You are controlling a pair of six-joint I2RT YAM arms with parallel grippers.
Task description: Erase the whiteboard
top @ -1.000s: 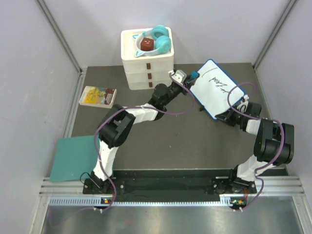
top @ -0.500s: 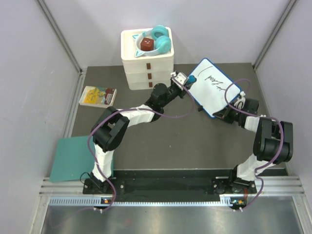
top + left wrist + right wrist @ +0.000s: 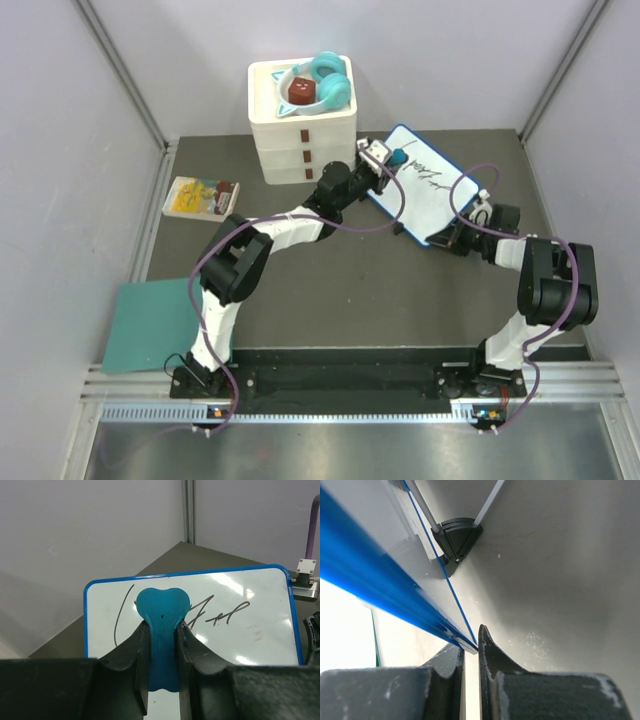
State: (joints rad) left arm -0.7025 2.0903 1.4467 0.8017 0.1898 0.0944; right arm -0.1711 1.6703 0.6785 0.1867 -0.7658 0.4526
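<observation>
The whiteboard, white with a blue rim and black handwriting, is held tilted at the back right of the table. My left gripper is shut on a blue eraser at the board's far left corner. In the left wrist view the eraser sits between the fingers, its head against the board over the writing. My right gripper is shut on the board's near edge. In the right wrist view the blue rim is pinched between its jaws, and a black foot shows.
A white drawer box with teal headphones on top stands at the back, just left of the board. A yellow booklet lies at the left. A teal sheet lies at the front left. Grey walls enclose the table.
The whiteboard has swung left and lower, toward the drawer box. My left gripper with the eraser has barely moved and is over the board's far left part. The right gripper followed the board leftward.
</observation>
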